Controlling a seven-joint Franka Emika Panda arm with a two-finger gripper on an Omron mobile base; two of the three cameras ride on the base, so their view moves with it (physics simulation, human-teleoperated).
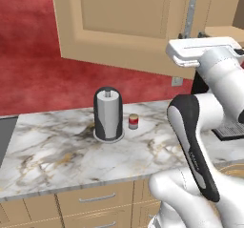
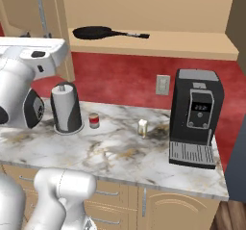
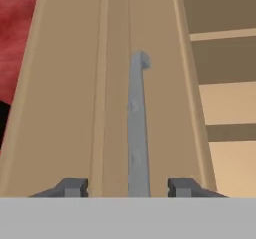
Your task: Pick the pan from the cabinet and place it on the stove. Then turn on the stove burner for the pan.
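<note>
We have our tool (image 3: 128, 187) up at the cabinet door (image 1: 124, 22), its two tips standing apart on either side of the long grey bar handle (image 3: 136, 128) without pinching it; the jaws look partly open and hold nothing, which we judge fits letting go of the handle now that the door is swung wide. The pan (image 2: 93, 32) lies on the bottom shelf of the open cabinet (image 2: 158, 44), toward the shelf's left end, with its thin handle pointing right along the shelf and its silver tip near the middle; it sits flat and alone there, so we judge a grasp on the handle should be easy once the arm gets round the door. The open door itself hangs between our arm and the shelf in the left base view and is the main thing in the way. Below, on the marble desk (image 2: 120, 152), a paper towel holder (image 2: 66, 108) stands toward the back left with a small red can (image 2: 94, 121) just beside it; a little pale shaker (image 2: 142, 128) sits near the middle, and a black coffee machine (image 2: 196, 118) fills the right end; we cannot see the stove from here.
</note>
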